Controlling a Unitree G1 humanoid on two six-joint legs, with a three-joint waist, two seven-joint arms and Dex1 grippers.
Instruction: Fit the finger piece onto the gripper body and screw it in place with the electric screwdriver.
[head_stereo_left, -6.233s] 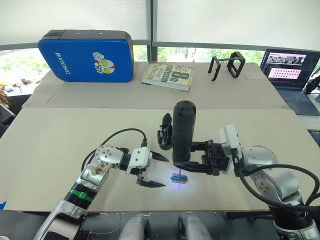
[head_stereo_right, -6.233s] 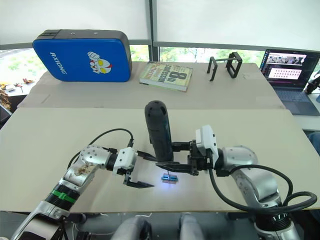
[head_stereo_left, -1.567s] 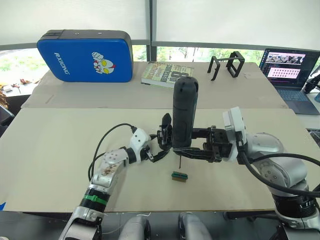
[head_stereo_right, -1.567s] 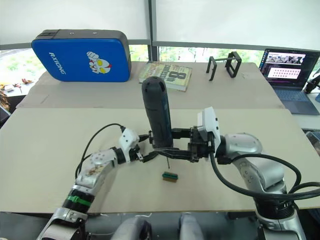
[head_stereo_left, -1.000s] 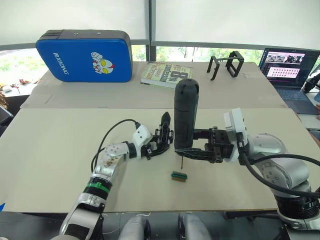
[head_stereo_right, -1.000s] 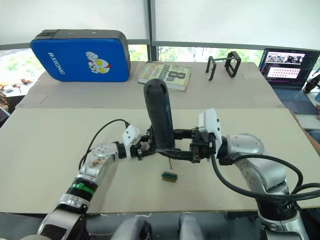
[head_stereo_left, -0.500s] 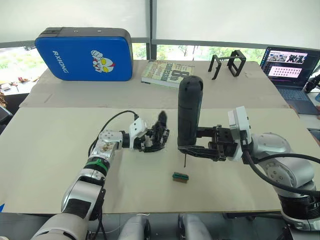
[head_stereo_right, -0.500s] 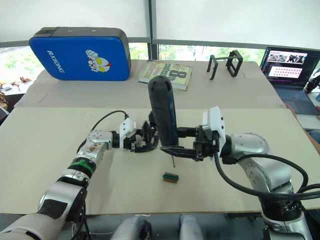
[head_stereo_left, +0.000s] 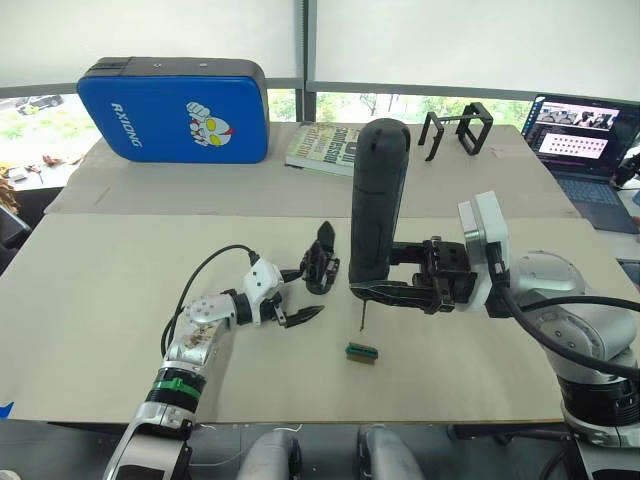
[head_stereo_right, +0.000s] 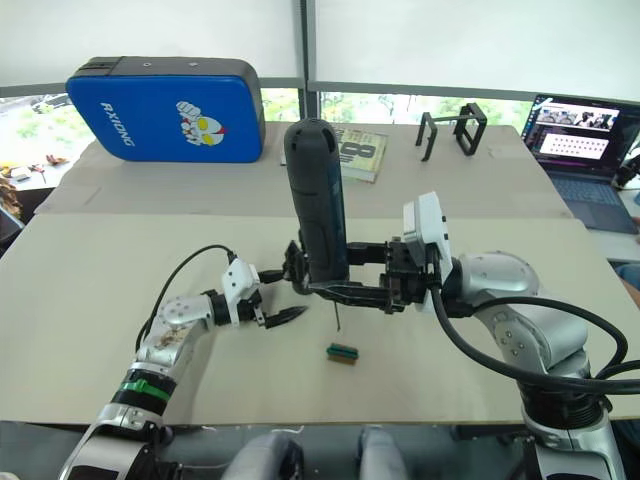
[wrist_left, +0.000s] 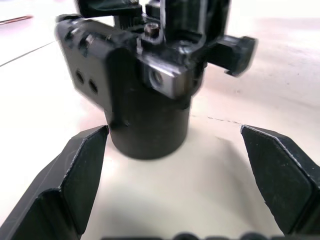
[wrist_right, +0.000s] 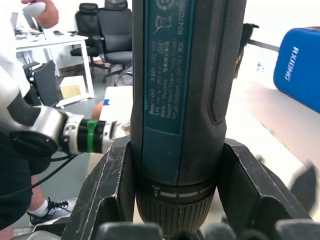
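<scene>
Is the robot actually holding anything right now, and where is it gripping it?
Yes. The right gripper holds the electric screwdriver upright, its fingers clamped around the lower end of the barrel. The left gripper is open and holds nothing, close beside the gripper body.

Far side of the bench, from my head cameras: blue padded case with a cartoon print standing at the robot's far left, a book just beside it toward the middle, cover up. Black wire-frame stand further right, upright, apart from the book. Open laptop at the far right edge, screen lit. Small green-and-black block lying alone on the near tabletop. Right wrist camera picks up office chairs and a desk in the room behind.
</scene>
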